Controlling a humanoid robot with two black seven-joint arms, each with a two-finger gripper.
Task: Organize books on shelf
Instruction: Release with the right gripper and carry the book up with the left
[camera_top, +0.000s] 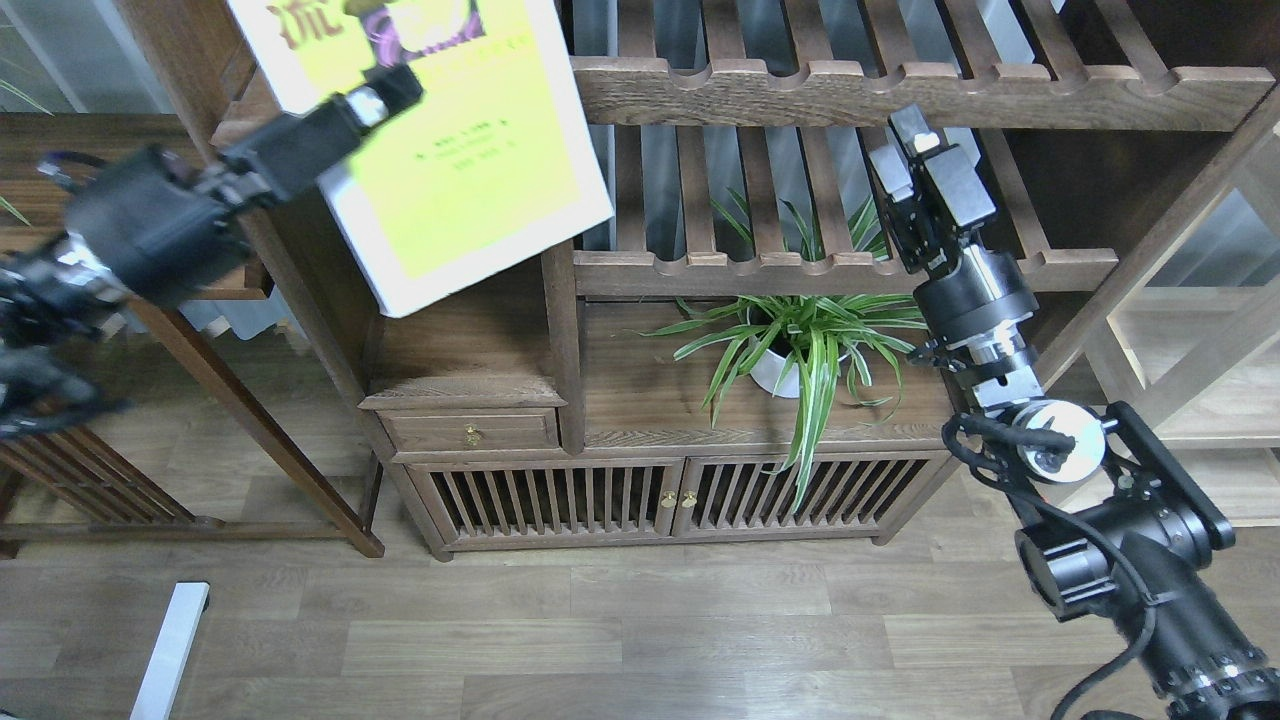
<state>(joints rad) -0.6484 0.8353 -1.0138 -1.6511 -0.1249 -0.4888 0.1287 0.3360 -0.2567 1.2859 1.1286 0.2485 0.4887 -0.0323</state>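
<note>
My left gripper (385, 88) is shut on the lower part of the larger yellow-green book (470, 170), holding it tilted in the air in front of the upper left of the bookcase. The book's top runs out of view. The red book and the pale white book are hidden behind it. The dark-brown shelf board is almost fully covered by the book and my arm; only a sliver shows at its left end (238, 112). My right gripper (900, 140) is open and empty, far right of the book, in front of the slatted racks.
Slatted racks with notched rails (900, 85) fill the upper right. A potted spider plant (790, 350) stands on the low cabinet (560, 500), which has a small drawer (470, 432). A wooden side table (60, 280) stands at the left.
</note>
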